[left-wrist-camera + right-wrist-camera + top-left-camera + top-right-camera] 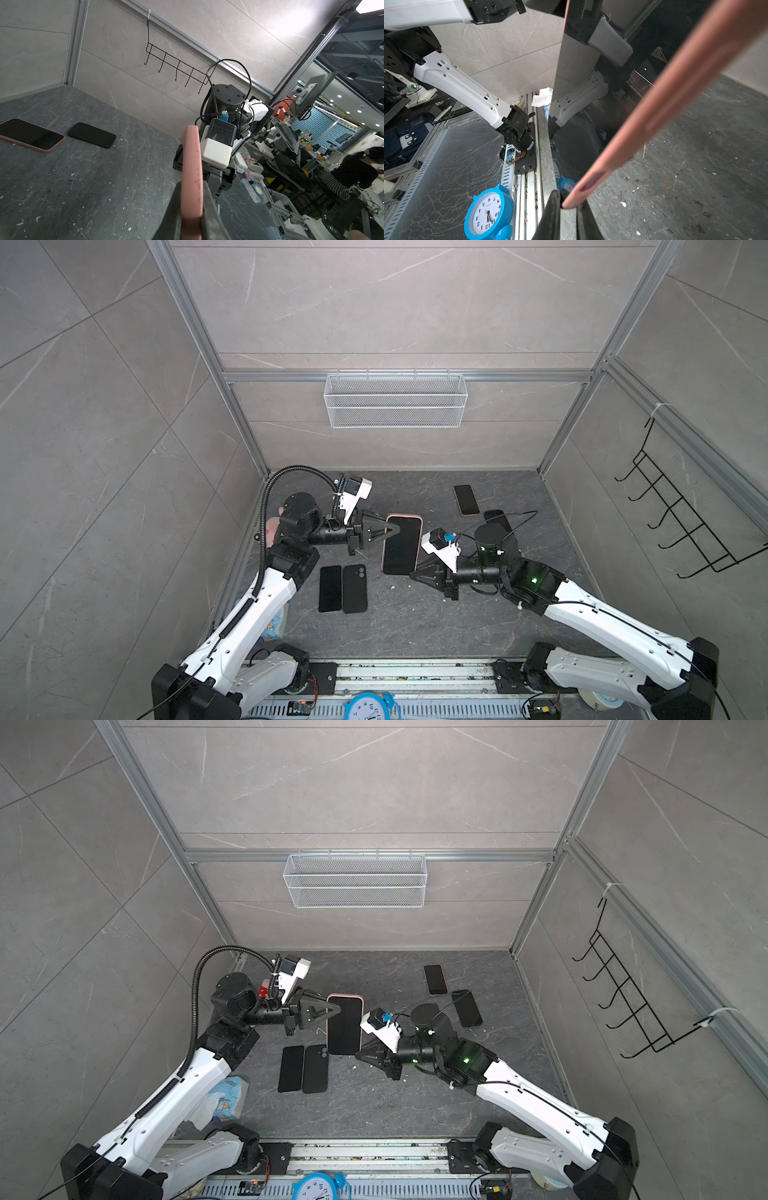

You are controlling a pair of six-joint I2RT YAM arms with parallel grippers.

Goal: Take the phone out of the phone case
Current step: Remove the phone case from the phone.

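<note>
The phone [402, 544], its dark screen facing up, sits in the pink phone case [405, 516] and is held above the table between both arms in both top views. My left gripper [395, 527] is shut on the case's left long edge near the far end; the left wrist view shows that pink edge [192, 176] pinched between the fingers [209, 207]. My right gripper [413, 574] holds the near right corner. In the right wrist view the jaws [569, 205] are shut on the pink corner [571, 202], with the glossy screen [581, 104] rising beyond.
A black phone [330, 589] and a black case [354, 589] lie side by side near left. A pink-rimmed phone [466, 499] and a black one [467, 1008] lie far right. A wire basket [395, 400] and a hook rack [681, 510] hang on the walls. A blue clock [370, 707] stands in front.
</note>
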